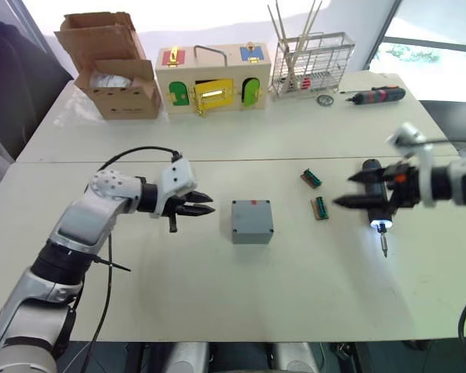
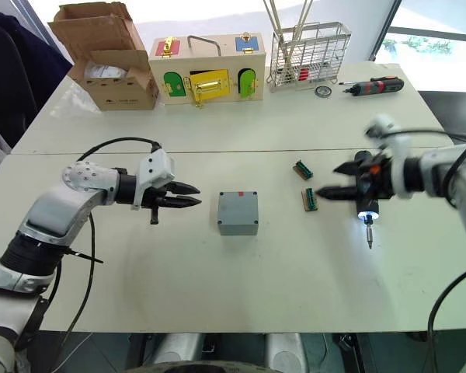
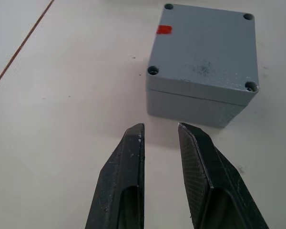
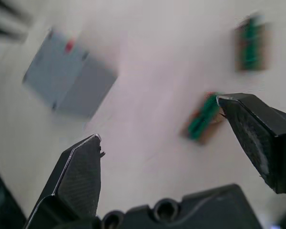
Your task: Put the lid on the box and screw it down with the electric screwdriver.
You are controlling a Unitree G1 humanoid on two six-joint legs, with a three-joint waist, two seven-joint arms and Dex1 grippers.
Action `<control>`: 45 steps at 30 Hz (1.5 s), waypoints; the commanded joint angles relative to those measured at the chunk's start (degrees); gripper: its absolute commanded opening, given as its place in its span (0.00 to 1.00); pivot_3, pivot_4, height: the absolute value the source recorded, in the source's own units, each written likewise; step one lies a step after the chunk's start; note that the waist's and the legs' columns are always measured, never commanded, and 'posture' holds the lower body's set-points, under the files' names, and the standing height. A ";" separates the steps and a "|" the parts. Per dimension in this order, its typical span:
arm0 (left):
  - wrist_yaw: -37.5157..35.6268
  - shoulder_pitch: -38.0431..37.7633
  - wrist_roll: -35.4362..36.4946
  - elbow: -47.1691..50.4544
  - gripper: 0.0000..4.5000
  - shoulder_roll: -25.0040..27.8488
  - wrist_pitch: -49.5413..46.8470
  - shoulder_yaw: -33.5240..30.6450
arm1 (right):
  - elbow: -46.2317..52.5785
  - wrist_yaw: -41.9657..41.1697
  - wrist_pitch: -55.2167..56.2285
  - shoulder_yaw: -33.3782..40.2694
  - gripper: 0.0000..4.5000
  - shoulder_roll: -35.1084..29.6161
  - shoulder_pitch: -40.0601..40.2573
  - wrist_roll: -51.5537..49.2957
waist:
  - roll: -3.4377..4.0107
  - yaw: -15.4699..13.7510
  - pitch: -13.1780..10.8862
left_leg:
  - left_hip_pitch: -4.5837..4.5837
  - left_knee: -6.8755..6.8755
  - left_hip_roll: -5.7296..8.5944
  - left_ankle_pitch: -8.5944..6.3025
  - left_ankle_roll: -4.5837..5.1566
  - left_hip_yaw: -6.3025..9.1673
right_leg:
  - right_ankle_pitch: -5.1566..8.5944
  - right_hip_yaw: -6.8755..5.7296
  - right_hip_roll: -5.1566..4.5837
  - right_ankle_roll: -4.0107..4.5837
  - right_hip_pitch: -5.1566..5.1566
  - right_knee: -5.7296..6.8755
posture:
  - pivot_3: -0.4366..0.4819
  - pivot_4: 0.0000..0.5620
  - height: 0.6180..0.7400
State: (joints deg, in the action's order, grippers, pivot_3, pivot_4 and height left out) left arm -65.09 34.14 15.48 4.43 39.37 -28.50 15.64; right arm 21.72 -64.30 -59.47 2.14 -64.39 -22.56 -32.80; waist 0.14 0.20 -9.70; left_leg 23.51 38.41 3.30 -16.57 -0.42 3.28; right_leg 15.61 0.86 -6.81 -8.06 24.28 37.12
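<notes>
The grey box (image 1: 252,235) stands mid-table with the lid (image 3: 205,45) lying flat on top, a screw hole at each corner and a red mark at one edge. My left gripper (image 1: 206,203) hovers just left of the box, its fingers (image 3: 128,171) a little apart and open on nothing. The black electric screwdriver (image 1: 377,203) lies to the right, its tip light on and its bit pointing toward the near edge. My right gripper (image 1: 343,190) is over it, fingers (image 4: 81,176) spread wide open and pointing left toward the box.
Two small green terminal blocks (image 1: 311,178) (image 1: 320,207) lie between the box and the right gripper. Along the far edge stand a cardboard box (image 1: 113,66), a wooden box with coloured doors (image 1: 213,78), a wire rack (image 1: 311,62) and a red-and-black screwdriver (image 1: 377,95).
</notes>
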 commanded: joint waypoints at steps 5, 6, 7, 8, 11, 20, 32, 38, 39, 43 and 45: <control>-1.61 1.34 -5.22 -1.14 0.24 -1.78 3.72 5.70 | 12.01 8.58 3.12 -4.85 0.99 8.86 6.17 0.11 | -0.06 0.46 0.00 | 0.02 0.40 0.00 -0.07 0.11 -0.05 | 0.00 0.03 0.01 0.00 -0.09 0.08 | 0.48 0.27 0.93; -1.56 1.54 -5.97 -1.67 0.24 -2.00 4.19 6.23 | 11.63 9.75 3.25 -5.76 0.99 10.22 5.96 0.46 | -0.06 0.42 0.00 | 0.02 0.45 -0.01 -0.14 0.23 -0.02 | 0.00 0.02 0.02 0.00 -0.13 0.08 | 0.48 0.27 0.93; -1.44 1.81 -6.74 -2.42 0.24 -2.23 4.69 6.67 | 11.11 10.69 3.55 -6.62 0.99 11.56 5.56 0.92 | -0.06 0.41 0.01 | 0.02 0.47 -0.01 -0.15 0.25 0.01 | 0.00 0.00 0.02 0.00 -0.15 0.08 | 0.48 0.27 0.93; -1.37 2.05 -7.56 -3.21 0.24 -2.48 5.26 7.02 | 10.57 11.59 3.79 -7.49 0.99 12.76 5.12 1.42 | -0.06 0.30 0.00 | 0.02 0.48 0.00 -0.15 0.24 0.01 | 0.00 0.00 0.02 0.00 -0.15 0.09 | 0.48 0.27 0.93; -1.38 2.74 -9.72 -5.39 0.24 -3.26 7.02 8.10 | 8.92 13.50 4.96 -9.91 0.99 15.57 4.10 2.98 | -0.07 0.11 0.00 | 0.03 0.49 0.02 -0.04 0.04 0.04 | 0.00 -0.01 0.01 0.00 -0.16 0.08 | 0.48 0.27 0.93; 1.59 6.92 -11.61 -15.08 0.24 -11.74 11.26 7.11 | 7.94 13.73 4.67 -13.69 0.99 19.30 1.89 2.45 | -0.10 -0.13 0.00 | 0.05 0.66 0.07 -0.06 0.07 0.08 | 0.00 -0.04 -0.01 0.00 -0.25 0.06 | 0.48 0.27 0.93; 4.68 10.24 -15.93 -24.13 0.24 -16.06 18.09 6.48 | 12.78 14.82 1.64 -12.24 0.99 18.55 4.18 0.00 | -0.11 -0.80 0.00 | 0.05 0.68 0.08 -0.07 0.09 0.07 | 0.00 -0.04 -0.01 0.00 -0.25 0.06 | 0.48 0.27 0.93; 2.96 6.75 -16.29 -17.25 0.24 -9.71 15.72 4.61 | 11.05 11.50 6.42 -9.43 0.99 8.96 4.45 3.69 | -0.11 -0.72 0.00 | 0.05 0.67 0.08 -0.09 0.13 0.06 | 0.00 -0.04 -0.01 0.00 -0.23 0.06 | 0.48 0.27 0.93; 2.22 5.75 -15.68 -14.98 0.24 -8.48 14.49 4.30 | 9.92 11.23 7.82 -9.80 0.99 8.12 4.19 4.83 | -0.11 -0.58 0.00 | 0.05 0.66 0.06 -0.12 0.18 0.06 | 0.00 -0.04 0.01 0.00 -0.22 0.06 | 0.48 0.27 0.93; -0.57 1.26 -13.29 -5.09 0.24 -4.53 8.99 3.56 | 5.39 10.31 12.60 -12.43 0.99 8.55 2.46 8.43 | -0.11 -0.42 0.00 | 0.05 0.66 0.03 -0.15 0.22 0.05 | 0.00 -0.04 0.02 0.00 -0.22 0.06 | 0.48 0.27 0.93; -0.76 -0.55 -12.14 -1.28 0.24 -3.86 6.50 3.35 | 3.61 10.01 14.57 -14.06 0.99 9.64 1.31 10.13 | -0.11 -0.58 0.00 | 0.05 0.66 0.03 -0.15 0.22 0.04 | 0.00 -0.04 0.01 0.00 -0.23 0.06 | 0.48 0.27 0.93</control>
State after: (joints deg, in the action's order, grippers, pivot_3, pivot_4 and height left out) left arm -65.38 33.77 1.80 -0.93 35.11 -20.13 20.66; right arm 25.38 -53.80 -47.19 -11.35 -55.36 -19.97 -23.93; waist 0.03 -0.38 -9.70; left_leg 23.56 39.08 3.33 -16.72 -0.20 3.32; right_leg 15.62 0.83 -6.80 -8.06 24.04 37.17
